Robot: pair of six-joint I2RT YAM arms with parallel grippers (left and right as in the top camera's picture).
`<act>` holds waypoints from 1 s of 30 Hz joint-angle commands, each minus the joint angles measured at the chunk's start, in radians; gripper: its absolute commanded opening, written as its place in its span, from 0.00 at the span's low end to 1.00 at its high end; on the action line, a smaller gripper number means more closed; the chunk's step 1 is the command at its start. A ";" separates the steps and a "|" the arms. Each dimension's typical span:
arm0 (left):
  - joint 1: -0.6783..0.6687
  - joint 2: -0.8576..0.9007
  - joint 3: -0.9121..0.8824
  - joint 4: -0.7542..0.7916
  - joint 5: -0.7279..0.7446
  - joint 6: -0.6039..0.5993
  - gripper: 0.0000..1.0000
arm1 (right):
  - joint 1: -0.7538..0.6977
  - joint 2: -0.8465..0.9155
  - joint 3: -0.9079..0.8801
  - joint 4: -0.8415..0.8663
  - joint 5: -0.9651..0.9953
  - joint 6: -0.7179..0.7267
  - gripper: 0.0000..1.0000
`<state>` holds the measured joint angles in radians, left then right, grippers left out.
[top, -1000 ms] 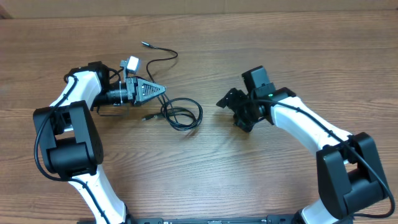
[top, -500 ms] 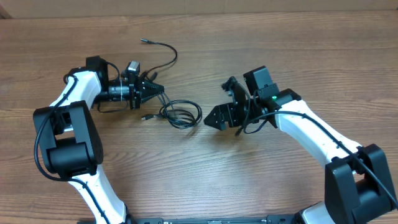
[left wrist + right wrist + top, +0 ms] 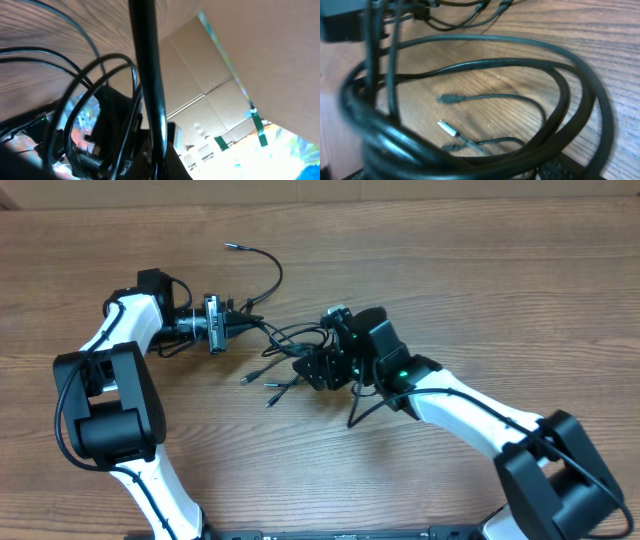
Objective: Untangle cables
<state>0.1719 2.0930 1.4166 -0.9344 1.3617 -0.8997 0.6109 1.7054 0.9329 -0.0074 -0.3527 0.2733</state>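
The cables (image 3: 285, 340) are thin black cords, stretched as a loose tangle between my two grippers. My left gripper (image 3: 246, 323) is shut on one cord at the tangle's left end; in the left wrist view that cord (image 3: 149, 75) runs straight up from the jaws. My right gripper (image 3: 310, 370) is part open around the loops at the tangle's right side. In the right wrist view the loops (image 3: 485, 70) hang close in front of the camera. Three plug ends (image 3: 256, 388) dangle to the table below; one is silver-tipped (image 3: 447, 128). Another cord end (image 3: 229, 247) lies far left.
The wooden table (image 3: 450, 270) carries only the cables and both arms. The left arm's base (image 3: 226, 533) stands at the near left, the right arm's base (image 3: 560, 480) at the near right. Cardboard walls (image 3: 240, 60) show beyond the table.
My right gripper has swung left from open table onto the cable loops. The loops are pulled up and stretched; plug ends now hang free. My left wrist has rolled.
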 commanded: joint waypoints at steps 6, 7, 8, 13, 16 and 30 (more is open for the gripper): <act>-0.003 0.013 0.006 0.035 0.102 0.064 0.04 | 0.022 0.094 -0.010 0.181 0.275 0.121 0.68; -0.003 0.013 0.006 0.035 0.102 0.066 0.04 | 0.022 0.094 -0.010 0.203 0.293 0.121 0.68; -0.003 0.013 0.006 0.035 0.102 0.066 0.04 | 0.022 0.094 -0.010 0.224 0.325 0.121 0.70; -0.003 0.013 0.006 0.035 0.103 0.066 0.04 | 0.022 0.103 -0.010 0.296 0.431 0.121 0.83; -0.003 0.013 0.006 0.035 0.102 0.074 0.04 | 0.022 0.121 -0.010 0.349 0.430 0.121 0.84; -0.003 0.013 0.006 0.031 0.101 0.251 0.04 | -0.027 0.132 -0.010 0.297 0.490 0.142 0.04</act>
<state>0.1719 2.0930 1.4162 -0.9016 1.4292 -0.7074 0.6235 1.8423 0.9234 0.3199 0.1051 0.3931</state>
